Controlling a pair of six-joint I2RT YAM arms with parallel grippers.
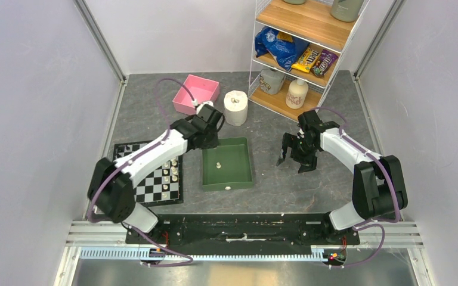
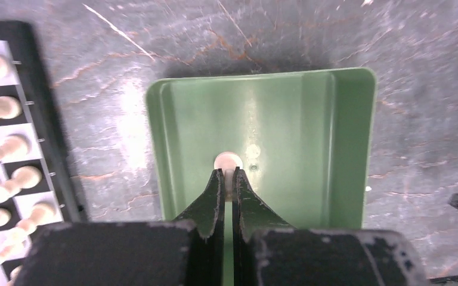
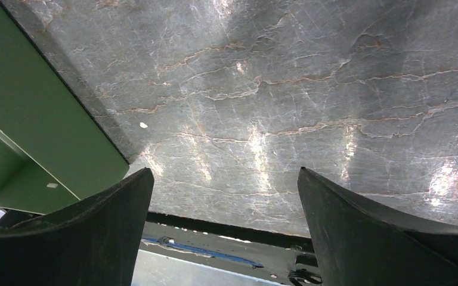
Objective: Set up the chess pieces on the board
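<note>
Faintly: M&M's bag (image 1: 308, 58) beyond the board (image 1: 149, 192)

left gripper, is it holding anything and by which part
The left gripper is shut on nothing; a chess piece is in the green tray, rounded end showing beyond the fingertips. The right gripper is open, empty.
</note>
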